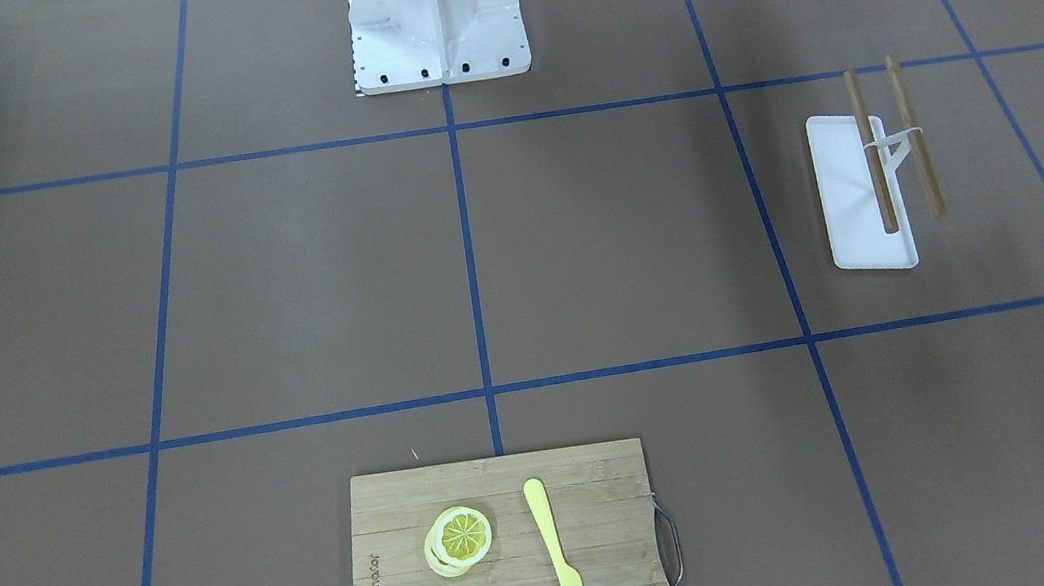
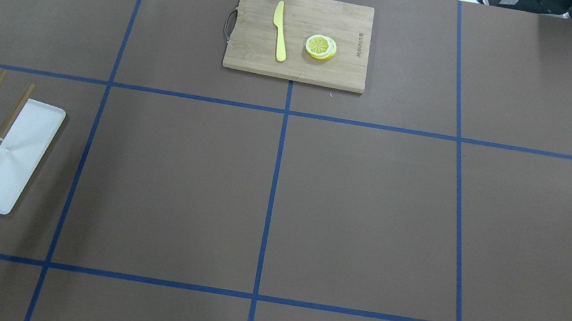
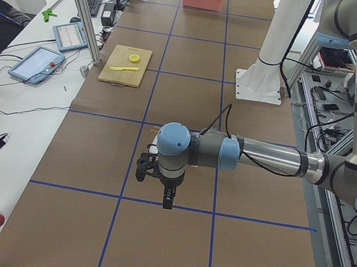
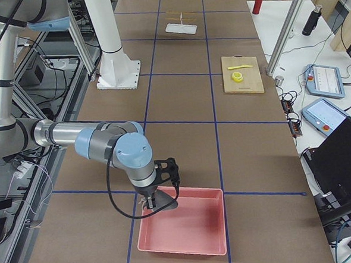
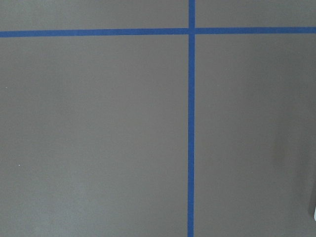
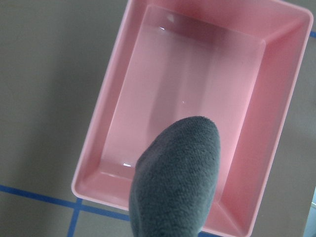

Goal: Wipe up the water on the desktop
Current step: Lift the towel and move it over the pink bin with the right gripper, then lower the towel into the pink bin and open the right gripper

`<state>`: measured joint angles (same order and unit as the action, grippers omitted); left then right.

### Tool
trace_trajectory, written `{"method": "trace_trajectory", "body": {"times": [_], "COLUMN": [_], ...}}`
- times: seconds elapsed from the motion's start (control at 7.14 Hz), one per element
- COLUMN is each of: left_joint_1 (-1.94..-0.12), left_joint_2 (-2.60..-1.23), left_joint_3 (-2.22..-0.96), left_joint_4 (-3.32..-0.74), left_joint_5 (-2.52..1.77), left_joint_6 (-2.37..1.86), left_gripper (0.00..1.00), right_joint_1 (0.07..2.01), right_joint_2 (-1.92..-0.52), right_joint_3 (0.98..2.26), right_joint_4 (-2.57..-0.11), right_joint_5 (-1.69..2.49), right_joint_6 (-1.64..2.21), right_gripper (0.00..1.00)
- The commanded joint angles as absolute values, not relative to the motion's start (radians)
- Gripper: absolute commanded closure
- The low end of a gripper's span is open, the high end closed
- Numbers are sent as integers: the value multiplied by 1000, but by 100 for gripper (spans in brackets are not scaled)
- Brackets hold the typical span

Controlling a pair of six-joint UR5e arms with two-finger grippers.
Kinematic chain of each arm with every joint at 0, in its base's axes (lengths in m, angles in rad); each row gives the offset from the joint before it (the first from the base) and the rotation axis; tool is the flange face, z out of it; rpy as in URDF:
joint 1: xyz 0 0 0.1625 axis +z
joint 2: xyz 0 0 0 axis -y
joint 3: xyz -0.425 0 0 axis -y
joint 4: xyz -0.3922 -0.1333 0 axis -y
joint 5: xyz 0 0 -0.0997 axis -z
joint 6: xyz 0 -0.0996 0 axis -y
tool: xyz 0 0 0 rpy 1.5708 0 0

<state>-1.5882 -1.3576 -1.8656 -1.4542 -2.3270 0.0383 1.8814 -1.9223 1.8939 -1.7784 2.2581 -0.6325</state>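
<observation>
Brown, blue-gridded surface [image 2: 368, 219] runs under both arms, and I can spot no water on it from any camera. At its right end, a grey cloth [image 6: 175, 182] dangles beneath my right end effector [image 4: 157, 195] over the pink bin [image 6: 107, 121], so the bare grid lies toward the robot's left. The left end effector [image 3: 165, 197] hovers over bare grid, and I cannot tell how far open it is; the right one is nearly closed.

We see matte brown flat desktop [image 2: 369, 214] gridded with thin blue tape lines [image 2: 270, 210], light bamboo cutting board [image 2: 247, 59], yellow plastic knife [image 2: 281, 33], pink plastic bin [image 6: 105, 129], grey fuzzy cloth [image 6: 177, 177]
</observation>
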Motion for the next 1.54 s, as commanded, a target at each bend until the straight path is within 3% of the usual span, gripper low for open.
{"method": "trace_trajectory", "body": {"times": [0.0,1.4], "left_joint_1": [-1588,-1588], "left_joint_2": [-1358,-1358], "left_joint_3": [-1868,-1864], "left_joint_4": [-1454,-1456], "left_joint_5": [-2327,-2327], "left_joint_6": [38,38], "left_gripper": [1,1], "right_joint_1": [1914,1830], "right_joint_2": [-1922,-1792], "right_joint_3": [1797,1732], "right_joint_4": [-1717,-1675], "right_joint_5": [2252,2250], "right_joint_6": [-686,-615], "right_gripper": [100,100]}}
